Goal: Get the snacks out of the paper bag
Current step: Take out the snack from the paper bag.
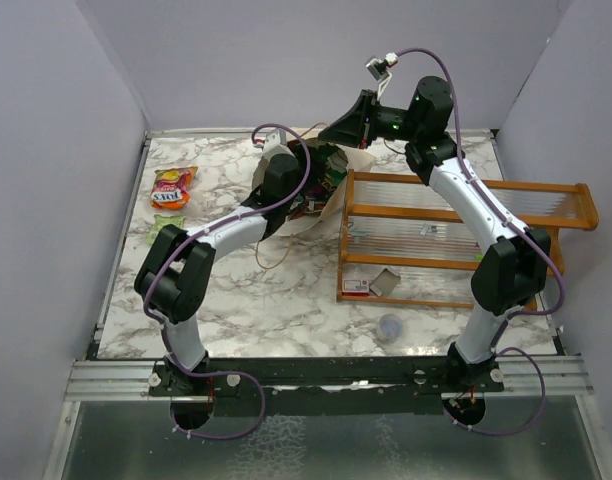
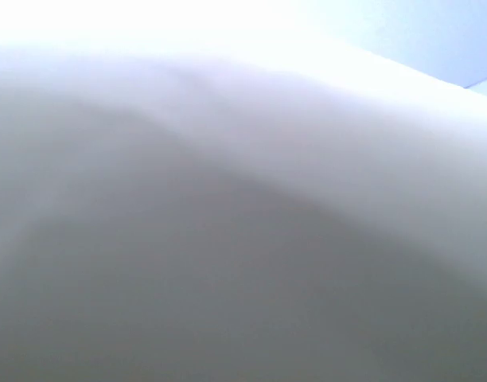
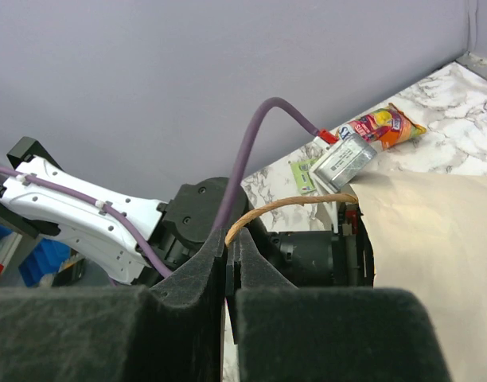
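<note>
**Right gripper pinching the bag handle, left gripper buried in the bag**

You're looking at the paper bag [image 1: 334,212] slumping on the marble table [image 1: 286,300], far middle, just left of the orange wooden rack [image 1: 466,215]. Your right gripper [image 3: 230,248] is hanging over the bag's far end. In the right wrist view its two dark padded fingers [image 3: 188,294] are sitting almost together, and the thin brown string handle [image 3: 283,208] is running down into the narrow slit between them. So the right one is clamping that handle and nothing else.

Your left arm [image 1: 226,232] is reaching in from the left, and the left gripper [image 1: 306,186] is going into the bag. The paper is covering its fingers from above, and the left wrist view is showing only a white-grey blur. They are part open, but I cannot tell whether they are gripping anything.

Some dark and green packets [image 1: 331,165] are showing in the bag's opening, too small to sort. A red-orange-yellow packet [image 1: 173,187] is lying out on the table at the far left, well apart from the bag. A pale green packet [image 1: 151,224] is lying just on its near side.

A red-and-white card [image 1: 356,287] is sitting at the rack's near left corner. A grey round cap [image 1: 390,326] is lying on the table nearer the arm bases.
</note>
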`<state>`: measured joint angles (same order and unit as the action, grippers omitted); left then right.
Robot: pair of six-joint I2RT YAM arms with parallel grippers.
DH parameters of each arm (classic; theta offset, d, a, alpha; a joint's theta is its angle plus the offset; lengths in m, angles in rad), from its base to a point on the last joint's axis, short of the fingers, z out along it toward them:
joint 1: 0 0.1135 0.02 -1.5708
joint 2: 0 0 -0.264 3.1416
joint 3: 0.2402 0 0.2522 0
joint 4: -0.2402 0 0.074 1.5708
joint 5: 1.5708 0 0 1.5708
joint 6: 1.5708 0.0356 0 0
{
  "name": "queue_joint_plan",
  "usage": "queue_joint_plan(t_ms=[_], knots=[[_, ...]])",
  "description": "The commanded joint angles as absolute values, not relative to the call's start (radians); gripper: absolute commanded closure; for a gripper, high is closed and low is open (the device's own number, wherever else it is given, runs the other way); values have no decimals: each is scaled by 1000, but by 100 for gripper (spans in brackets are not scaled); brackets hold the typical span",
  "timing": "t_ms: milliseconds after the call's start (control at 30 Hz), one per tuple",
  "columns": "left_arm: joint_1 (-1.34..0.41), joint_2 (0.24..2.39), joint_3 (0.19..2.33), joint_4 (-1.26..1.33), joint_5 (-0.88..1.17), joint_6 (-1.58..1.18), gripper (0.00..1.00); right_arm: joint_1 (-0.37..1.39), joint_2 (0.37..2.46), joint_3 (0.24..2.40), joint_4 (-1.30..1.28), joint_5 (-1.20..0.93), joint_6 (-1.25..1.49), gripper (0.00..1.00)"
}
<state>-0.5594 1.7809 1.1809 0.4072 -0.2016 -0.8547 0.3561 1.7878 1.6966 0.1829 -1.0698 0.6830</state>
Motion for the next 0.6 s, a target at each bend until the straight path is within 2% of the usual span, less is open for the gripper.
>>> queue_joint_plan(t_ms=[0, 400, 567], knots=[[-558, 1816, 1219, 454, -276, -852, 51, 353, 1744, 1709, 198, -1084, 690, 99], [-559, 1908, 1300, 429, -221, -922, 38, 353, 1744, 1709, 203, -1080, 690, 99], [-559, 1942, 1338, 424, -191, -932, 36, 352, 1739, 1707, 201, -1079, 687, 99]])
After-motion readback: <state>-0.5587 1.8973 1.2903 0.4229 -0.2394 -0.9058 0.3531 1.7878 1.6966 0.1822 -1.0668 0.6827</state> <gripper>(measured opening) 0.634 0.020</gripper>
